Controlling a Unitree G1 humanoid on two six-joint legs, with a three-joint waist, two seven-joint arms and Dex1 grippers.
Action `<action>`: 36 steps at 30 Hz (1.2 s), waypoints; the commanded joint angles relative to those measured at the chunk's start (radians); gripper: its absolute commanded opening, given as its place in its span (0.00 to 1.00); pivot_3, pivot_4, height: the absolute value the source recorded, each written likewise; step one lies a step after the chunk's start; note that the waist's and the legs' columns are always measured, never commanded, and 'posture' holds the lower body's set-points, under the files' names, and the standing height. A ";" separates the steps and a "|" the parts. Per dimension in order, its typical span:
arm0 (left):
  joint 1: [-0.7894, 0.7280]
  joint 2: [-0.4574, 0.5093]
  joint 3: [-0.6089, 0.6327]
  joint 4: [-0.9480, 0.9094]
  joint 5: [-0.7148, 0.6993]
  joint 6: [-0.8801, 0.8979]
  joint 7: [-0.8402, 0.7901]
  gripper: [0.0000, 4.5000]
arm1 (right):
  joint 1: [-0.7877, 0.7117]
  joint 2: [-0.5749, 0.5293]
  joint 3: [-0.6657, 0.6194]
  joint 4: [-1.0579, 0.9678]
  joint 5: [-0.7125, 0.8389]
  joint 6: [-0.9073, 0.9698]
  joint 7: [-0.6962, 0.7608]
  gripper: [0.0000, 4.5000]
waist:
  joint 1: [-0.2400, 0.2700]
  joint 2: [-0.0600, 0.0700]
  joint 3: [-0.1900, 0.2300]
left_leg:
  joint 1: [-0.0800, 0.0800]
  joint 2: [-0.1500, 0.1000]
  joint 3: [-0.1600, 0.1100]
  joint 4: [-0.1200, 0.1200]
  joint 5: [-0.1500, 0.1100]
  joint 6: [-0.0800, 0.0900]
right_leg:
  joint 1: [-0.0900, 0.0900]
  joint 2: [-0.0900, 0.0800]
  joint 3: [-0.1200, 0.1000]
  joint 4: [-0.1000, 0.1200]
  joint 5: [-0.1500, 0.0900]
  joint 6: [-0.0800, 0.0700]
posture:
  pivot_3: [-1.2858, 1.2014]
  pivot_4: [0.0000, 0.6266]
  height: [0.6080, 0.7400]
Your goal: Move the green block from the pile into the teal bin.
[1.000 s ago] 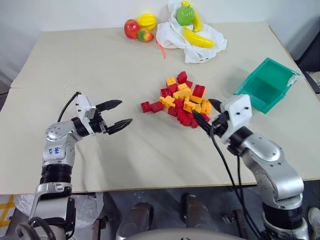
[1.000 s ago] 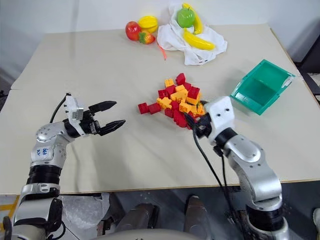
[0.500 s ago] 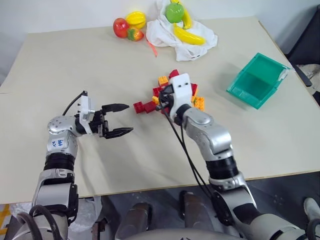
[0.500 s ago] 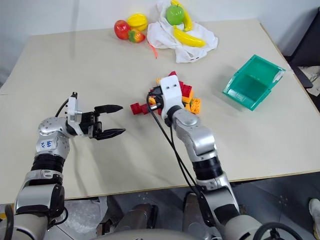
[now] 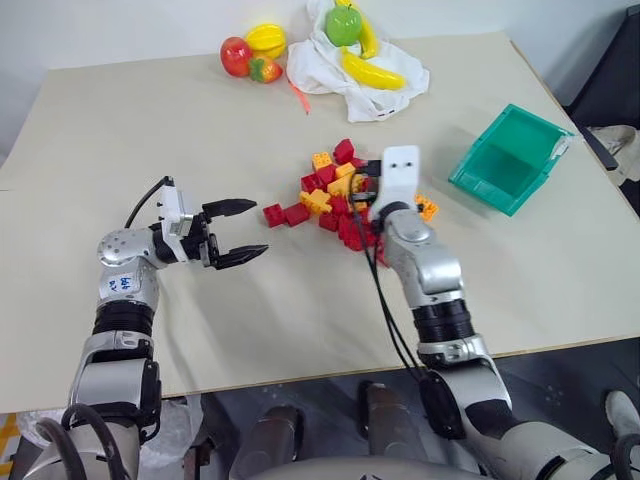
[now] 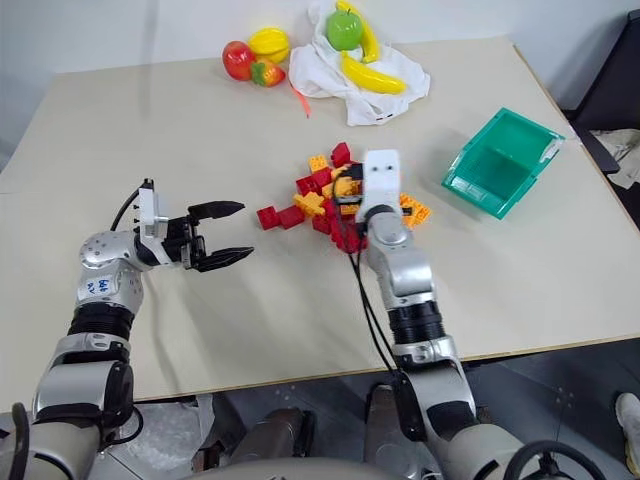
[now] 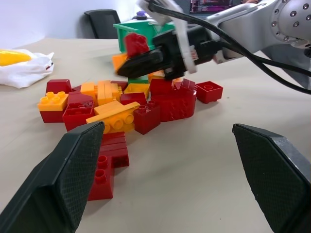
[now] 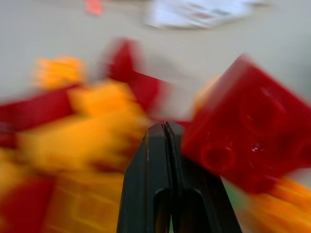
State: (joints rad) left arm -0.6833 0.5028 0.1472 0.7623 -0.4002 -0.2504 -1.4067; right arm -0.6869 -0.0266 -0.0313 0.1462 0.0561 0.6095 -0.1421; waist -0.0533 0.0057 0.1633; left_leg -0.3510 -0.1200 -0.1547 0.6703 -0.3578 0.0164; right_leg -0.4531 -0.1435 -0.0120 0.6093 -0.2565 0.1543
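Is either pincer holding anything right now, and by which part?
Nothing is held. The right pincer is shut empty among the pile; the left pincer is open.

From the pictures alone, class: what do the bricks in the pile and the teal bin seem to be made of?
The pile: bricks look like hard moulded plastic, glossy, with crisp studs and uniform red or orange colour. The teal bin: probably thin moulded plastic; smooth, slightly translucent sloping walls.

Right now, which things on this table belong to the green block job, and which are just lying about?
Job in hand: pile of red and orange bricks; teal bin; right gripper, shut, nosed into the pile.

Lying about: white cloth; banana; green apple; red apple. The left gripper hangs open beside the pile.
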 commanded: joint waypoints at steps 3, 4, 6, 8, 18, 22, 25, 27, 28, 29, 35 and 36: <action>-0.015 -0.012 0.011 -0.008 0.000 -0.014 0.015 1.00 | 0.038 -0.095 -0.041 -0.223 0.020 0.128 0.070 0.01 | -0.002 0.000 0.000 | -0.005 -0.001 0.002 0.005 0.000 0.000 | -0.008 0.000 0.003 0.005 0.000 0.000 | 0.52 0.24 1.00; -0.016 -0.015 0.012 -0.006 0.000 -0.014 0.017 1.00 | 0.059 -0.135 -0.049 -0.282 0.041 0.163 0.115 0.01 | -0.002 0.000 0.000 | -0.005 -0.001 0.003 0.005 0.000 0.000 | -0.009 0.000 0.003 0.006 0.000 0.000 | 0.52 0.24 1.00; -0.015 -0.018 0.013 -0.006 -0.001 -0.014 0.016 1.00 | 0.093 -0.198 -0.059 -0.371 0.088 0.205 0.203 0.01 | 0.001 0.000 0.000 | -0.006 -0.001 0.004 0.006 0.000 0.000 | -0.009 0.000 0.004 0.006 0.000 0.000 | 0.52 0.24 1.00; -0.014 -0.020 0.011 -0.007 -0.001 -0.013 0.013 1.00 | 0.133 -0.275 -0.069 -0.461 0.151 0.225 0.316 0.01 | 0.003 0.000 0.000 | -0.006 -0.001 0.004 0.007 0.000 0.000 | -0.009 0.000 0.005 0.007 0.000 0.000 | 0.52 0.24 1.00; -0.016 -0.029 0.003 0.007 0.001 -0.016 -0.024 1.00 | 0.350 -0.677 -0.259 -0.651 0.412 0.347 0.720 0.42 | 0.035 -0.001 0.001 | -0.007 -0.002 0.007 0.011 -0.001 0.002 | -0.007 -0.001 0.005 0.003 0.002 0.003 | 0.52 0.24 1.00; -0.032 -0.040 0.003 0.026 0.004 -0.023 -0.030 1.00 | 0.577 -0.863 -0.450 -0.687 0.476 0.334 0.944 0.72 | 0.057 -0.002 0.001 | -0.007 -0.003 0.008 0.011 -0.002 0.002 | -0.006 -0.002 0.005 0.002 0.002 0.004 | 0.52 0.24 1.00; -0.034 -0.043 0.005 0.030 0.001 -0.026 -0.037 1.00 | 0.697 -0.920 -0.532 -0.692 0.485 0.295 1.015 0.93 | 0.074 -0.003 0.002 | -0.008 -0.003 0.008 0.012 -0.003 0.004 | -0.006 -0.002 0.005 0.001 0.003 0.005 | 0.52 0.24 1.00; -0.034 -0.041 0.007 0.031 0.001 -0.028 -0.039 1.00 | 0.697 -0.927 -0.534 -0.697 0.498 0.293 1.006 1.00 | 0.071 -0.004 0.003 | -0.007 -0.003 0.012 0.013 -0.003 0.005 | -0.005 -0.002 0.006 0.000 0.004 0.007 | 0.52 0.24 1.00; -0.034 -0.040 0.008 0.032 0.002 -0.028 -0.040 1.00 | 0.684 -0.927 -0.525 -0.701 0.505 0.298 0.996 1.00 | 0.069 -0.005 0.003 | -0.007 -0.003 0.014 0.013 -0.003 0.006 | -0.005 -0.002 0.008 -0.001 0.006 0.007 | 0.52 0.24 1.00; -0.034 -0.040 0.009 0.032 0.002 -0.029 -0.040 1.00 | 0.660 -0.921 -0.507 -0.703 0.509 0.303 0.976 1.00 | 0.069 -0.005 0.003 | -0.006 -0.003 0.015 0.013 -0.003 0.006 | -0.005 -0.002 0.009 -0.002 0.007 0.008 | 0.52 0.24 1.00; -0.019 -0.043 0.010 0.009 0.000 -0.021 -0.031 1.00 | 0.372 -0.797 -0.272 -0.615 0.459 0.381 0.748 1.00 | 0.067 -0.007 0.004 | -0.004 -0.001 0.020 0.013 -0.002 0.006 | -0.005 0.000 0.014 -0.007 0.011 0.007 | 0.52 0.24 1.00; -0.017 -0.044 0.009 0.004 0.000 -0.020 -0.029 1.00 | 0.317 -0.766 -0.231 -0.578 0.443 0.390 0.713 1.00 | 0.066 -0.008 0.005 | -0.005 -0.001 0.020 0.013 -0.002 0.006 | -0.005 0.000 0.014 -0.007 0.011 0.007 | 0.52 0.24 1.00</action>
State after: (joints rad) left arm -0.6992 0.4522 0.1470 0.7968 -0.3935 -0.2642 -1.4369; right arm -0.3394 -0.8034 -0.2889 -0.4554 0.5241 0.9888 0.6230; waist 0.0126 -0.0020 0.1681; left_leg -0.3556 -0.1201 -0.1344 0.6835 -0.3595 0.0227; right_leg -0.4584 -0.1433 0.0019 0.6016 -0.2456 0.1611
